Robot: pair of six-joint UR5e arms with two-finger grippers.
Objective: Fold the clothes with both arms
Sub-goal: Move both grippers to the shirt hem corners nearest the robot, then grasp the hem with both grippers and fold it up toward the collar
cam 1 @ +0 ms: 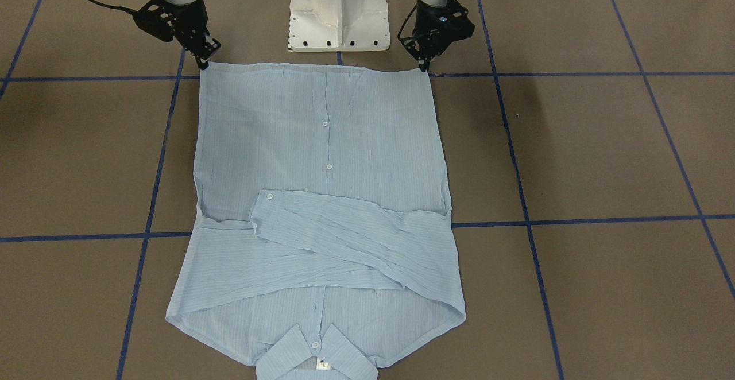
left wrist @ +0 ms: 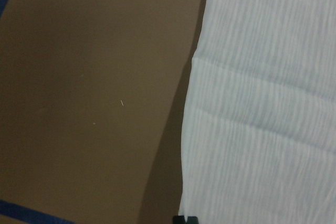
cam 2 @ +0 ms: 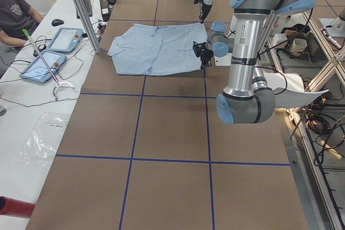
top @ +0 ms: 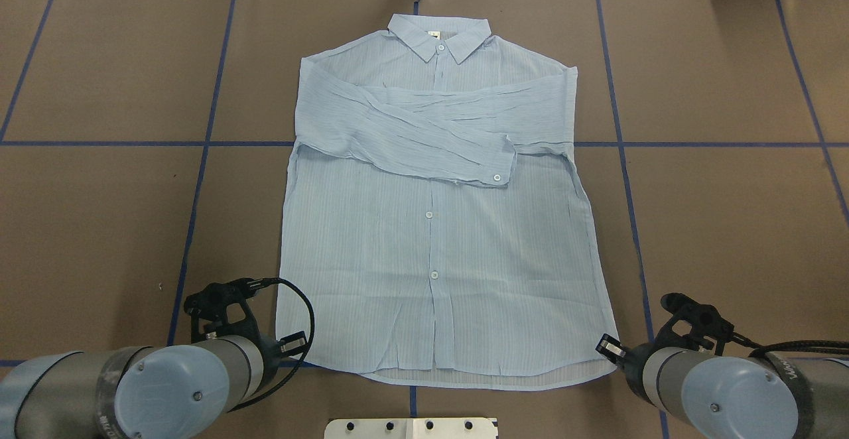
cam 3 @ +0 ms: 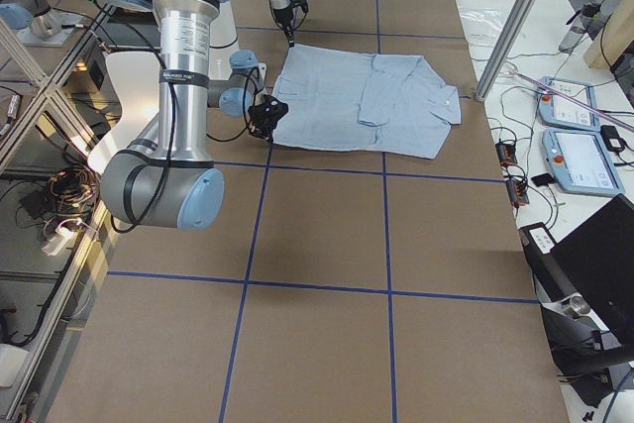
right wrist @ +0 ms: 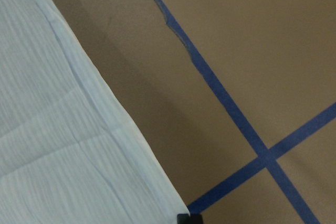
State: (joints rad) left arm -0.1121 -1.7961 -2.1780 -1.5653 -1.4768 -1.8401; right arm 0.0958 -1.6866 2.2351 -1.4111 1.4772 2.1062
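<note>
Light-blue, finely striped shirt — brown table, blue gridlines

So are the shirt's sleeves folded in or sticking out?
Folded in. Both sleeves lie crossed over the chest of the shirt, a buttoned cuff on top; the lower body lies spread flat.

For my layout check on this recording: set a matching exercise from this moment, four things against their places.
Things:
1. collar
2. cuff
3. left gripper
4. right gripper

Places:
A. at the near corner of the shirt, on the robot's right
B. at the shirt's far end from the robot
C. at the shirt's near corner, on the robot's left
D. lying on the shirt's front

Pairs: 1-B, 2-D, 3-C, 4-A.
</note>
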